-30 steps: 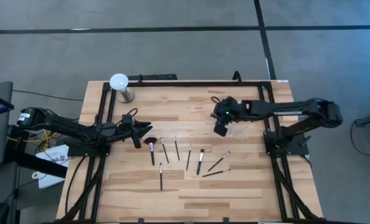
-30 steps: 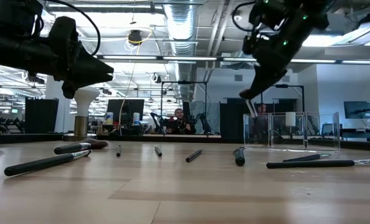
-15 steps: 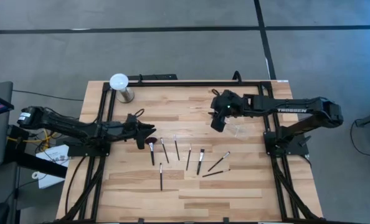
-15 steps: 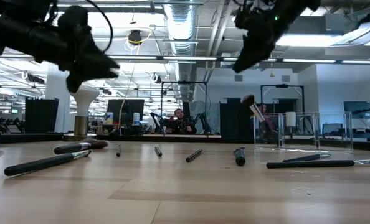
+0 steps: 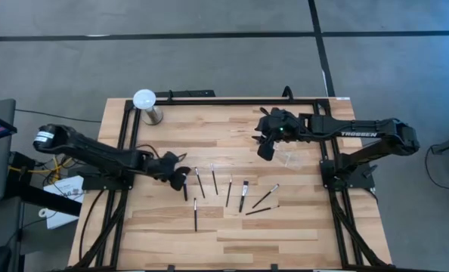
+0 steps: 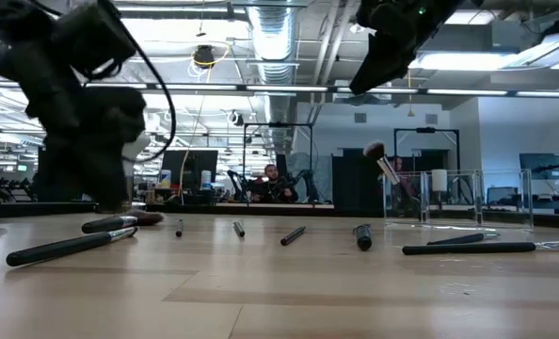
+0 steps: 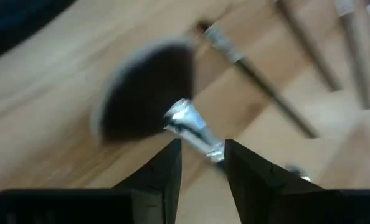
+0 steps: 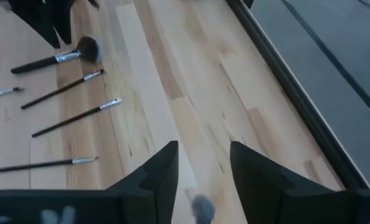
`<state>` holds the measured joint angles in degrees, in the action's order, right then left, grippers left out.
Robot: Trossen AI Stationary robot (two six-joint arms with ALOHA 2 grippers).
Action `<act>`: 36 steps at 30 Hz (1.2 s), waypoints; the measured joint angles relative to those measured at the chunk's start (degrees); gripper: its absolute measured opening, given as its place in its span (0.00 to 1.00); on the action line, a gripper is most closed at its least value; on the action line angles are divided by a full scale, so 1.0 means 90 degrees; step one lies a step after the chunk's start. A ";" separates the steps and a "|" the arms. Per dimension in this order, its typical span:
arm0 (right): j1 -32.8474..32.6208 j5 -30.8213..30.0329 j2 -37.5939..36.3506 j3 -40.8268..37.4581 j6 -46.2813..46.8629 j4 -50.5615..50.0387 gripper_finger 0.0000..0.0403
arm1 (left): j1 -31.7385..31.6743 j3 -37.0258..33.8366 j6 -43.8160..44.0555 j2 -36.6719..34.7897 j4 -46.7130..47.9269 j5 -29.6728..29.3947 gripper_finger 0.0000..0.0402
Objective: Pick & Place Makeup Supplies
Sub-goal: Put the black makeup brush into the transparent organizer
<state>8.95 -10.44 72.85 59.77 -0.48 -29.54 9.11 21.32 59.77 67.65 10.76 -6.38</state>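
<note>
A: Where is the left gripper placed?

B: It is lowered over the wide reddish-brown fan brush, which lies on the pale wooden plank table. Its two dark fingers are spread, one on either side of the silvery ferrule; no pinch on it is seen.

A: And the right gripper?

B: It is raised above the table's far right part, near the clear plastic box. Its fingers are parted and nothing is held between them.

A: Where are the brushes found?

B: One dark-tipped brush is seen standing tilted in the box. The other thin dark-handled brushes are laid in a loose row across the table's middle, apart from one another. A white globe on a metal base is stood at the far left corner.
</note>
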 joint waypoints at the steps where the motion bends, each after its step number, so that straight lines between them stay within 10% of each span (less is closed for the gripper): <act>1: 0.0002 0.0002 0.0008 0.0002 -0.0001 -0.0012 0.33 | 0.0006 0.0000 0.0056 0.0175 -0.0016 -0.0004 0.29; 36: 0.0012 0.0010 0.0011 0.0002 -0.0008 -0.0022 0.33 | -0.0560 -0.0017 -0.0302 0.0844 -0.0668 -0.1597 0.29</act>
<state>9.06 -10.35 72.95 59.79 -0.56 -29.74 4.07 21.16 57.05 75.25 4.75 -20.76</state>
